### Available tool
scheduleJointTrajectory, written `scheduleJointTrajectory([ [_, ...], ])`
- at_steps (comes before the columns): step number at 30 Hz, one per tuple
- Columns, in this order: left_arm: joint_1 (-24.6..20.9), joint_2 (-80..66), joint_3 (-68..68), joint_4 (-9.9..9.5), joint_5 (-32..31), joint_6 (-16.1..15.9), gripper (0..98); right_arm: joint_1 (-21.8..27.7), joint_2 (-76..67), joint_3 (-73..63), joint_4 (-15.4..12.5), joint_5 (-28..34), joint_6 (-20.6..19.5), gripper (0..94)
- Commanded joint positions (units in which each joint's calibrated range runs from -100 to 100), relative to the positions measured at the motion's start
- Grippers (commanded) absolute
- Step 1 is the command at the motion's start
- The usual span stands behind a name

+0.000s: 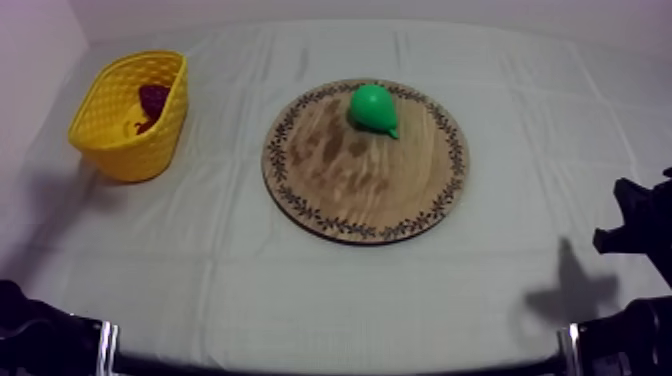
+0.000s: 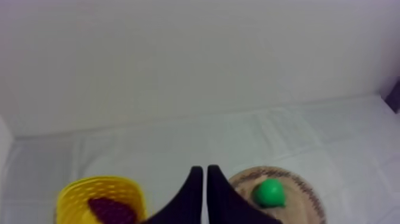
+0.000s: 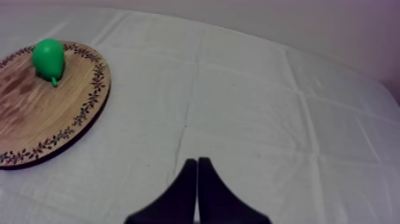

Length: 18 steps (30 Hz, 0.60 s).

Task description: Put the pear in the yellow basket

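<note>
ok so nothing's been grabbed yet as far as I can see. The pear [image 1: 373,107] is lying on its side on the far part of the wooden board [image 1: 350,190], stem end pointing toward the near right. The yellow basket [image 1: 128,150] sits well apart from it at the left of the table [image 1: 250,290], with what looks like the bunch of grapes [image 1: 152,100] already in it. Both pincers sit at their own sides: the left pincer [image 2: 206,170] is pressed into a narrow wedge with nothing in it, and the right pincer [image 3: 197,161] is the same deal. My worry list: 1, that pear looks smooth and round-bellied and it isn't standing, so if a finger touches 1 flank first I reckon it rolls across the board instead of getting pinched. 2, the fingers need to spread before coming down, otherwise the closed tip just pokes it away. 3, a grip near the skinny stem end would probably squirt it out mid-carry. 4, the basket looks light and fairly narrow, so clipping its rim could shove or tip it, and a drop from too high might bounce off the grapes and back out
</note>
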Motion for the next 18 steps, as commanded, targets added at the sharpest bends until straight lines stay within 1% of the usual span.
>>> scheduleJointTrajectory([
  [1,2.4,8.6,-10.5,-0.76,3.6,2.8,0.0,0.0,0.0,0.1,0.0,0.0,0.0,0.5],
  [4,4.4,14.7,-13.7,-1.75,5.7,5.4,0.0,0.0,0.0,0.1,0.0,0.0,0.0,0.5],
  [7,6.3,20.4,-17.2,-2.27,8.2,7.9,0.0,0.0,0.0,0.1,0.0,0.0,0.0,0.5],
  [11,8.7,27.5,-22.4,-2.28,11.5,10.5,0.0,0.0,0.0,0.1,0.0,0.0,0.0,0.5],
  [18,11.2,39.4,-29.7,-2.44,14.3,14.7,0.0,0.0,0.0,0.1,0.0,0.0,0.0,0.5],
])
